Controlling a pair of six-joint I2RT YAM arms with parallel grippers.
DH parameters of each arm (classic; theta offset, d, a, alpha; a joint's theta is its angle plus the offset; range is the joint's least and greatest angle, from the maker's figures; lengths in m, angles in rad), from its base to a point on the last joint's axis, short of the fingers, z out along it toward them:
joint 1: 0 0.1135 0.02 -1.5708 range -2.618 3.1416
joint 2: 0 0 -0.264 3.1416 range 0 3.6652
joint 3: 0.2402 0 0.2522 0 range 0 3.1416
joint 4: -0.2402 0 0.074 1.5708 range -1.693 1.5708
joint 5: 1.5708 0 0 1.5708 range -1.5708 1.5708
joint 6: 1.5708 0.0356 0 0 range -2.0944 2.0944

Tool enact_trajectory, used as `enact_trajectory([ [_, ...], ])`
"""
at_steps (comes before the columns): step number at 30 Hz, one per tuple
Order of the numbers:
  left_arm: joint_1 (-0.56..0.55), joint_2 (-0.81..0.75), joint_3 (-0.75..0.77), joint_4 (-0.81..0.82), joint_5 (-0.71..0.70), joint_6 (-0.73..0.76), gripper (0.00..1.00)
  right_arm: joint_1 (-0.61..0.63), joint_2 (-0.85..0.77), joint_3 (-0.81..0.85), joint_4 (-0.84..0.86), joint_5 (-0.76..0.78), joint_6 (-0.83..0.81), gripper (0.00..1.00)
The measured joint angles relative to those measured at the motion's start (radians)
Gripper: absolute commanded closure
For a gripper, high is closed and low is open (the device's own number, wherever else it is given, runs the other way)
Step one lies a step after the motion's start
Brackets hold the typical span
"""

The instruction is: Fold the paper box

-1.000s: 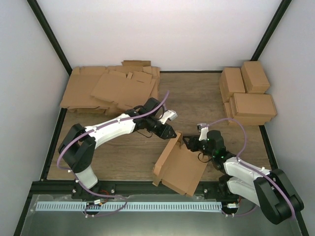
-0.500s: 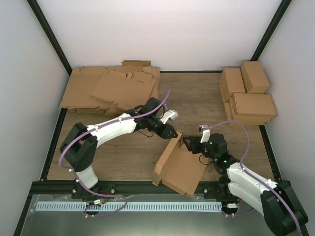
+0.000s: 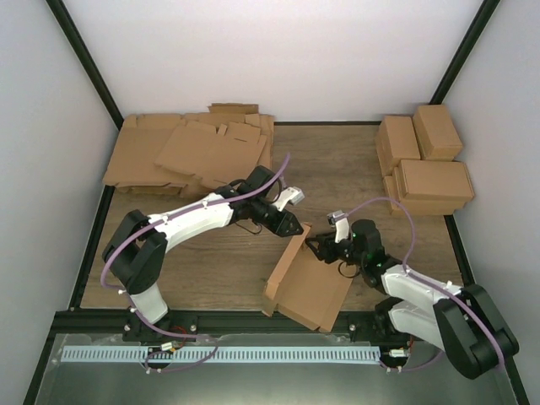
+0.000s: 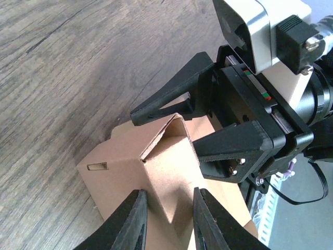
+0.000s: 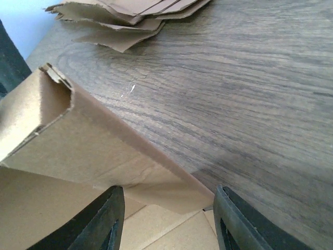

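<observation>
The paper box [image 3: 308, 283] is a plain brown cardboard tray, half raised, near the table's front middle. My left gripper [image 3: 294, 228] reaches down to its far corner. In the left wrist view my left gripper [image 4: 169, 195] is partly open over a folded ridge of the paper box [image 4: 125, 166]. My right gripper [image 3: 319, 249] sits at the same corner from the right. Its black fingers [image 4: 171, 99] stand apart on either side of the flap's tip. In the right wrist view my right gripper [image 5: 167, 192] is open, with the edge of a raised wall [image 5: 78, 140] loose between the jaws.
A thick heap of flat cardboard sheets [image 3: 190, 152] lies at the back left, its edge showing as sheets [image 5: 130, 21] in the right wrist view. Several folded boxes [image 3: 426, 160] are stacked at the back right. Black frame rails [image 3: 278, 319] border the table.
My right gripper has shifted slightly left toward the box corner and its jaws have spread a little. The left arm and the box have stayed put.
</observation>
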Motion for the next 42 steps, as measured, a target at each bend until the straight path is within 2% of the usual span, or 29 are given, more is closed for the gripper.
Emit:
enact_trajectory([
  [7,0.002,0.006,0.006,-0.004,-0.002,0.008,0.7,0.002,0.115,0.029,0.073,-0.071,-0.111,0.51],
  [15,0.002,0.02,0.015,-0.005,0.02,0.008,0.7,0.003,0.178,0.036,0.184,-0.069,-0.173,0.52],
  [20,0.009,0.021,0.016,-0.005,0.014,-0.002,0.69,0.003,0.172,0.042,0.191,-0.081,-0.169,0.44],
  [26,0.013,0.021,0.021,0.0,0.006,-0.02,0.69,0.002,0.035,0.015,0.144,-0.085,-0.114,0.24],
  [36,0.017,0.02,0.021,0.003,-0.017,-0.022,0.69,0.003,-0.211,0.0,-0.009,-0.083,-0.013,0.16],
  [42,0.017,0.02,0.021,0.004,-0.018,-0.023,0.69,0.003,-0.303,0.003,-0.108,-0.047,0.021,0.16],
])
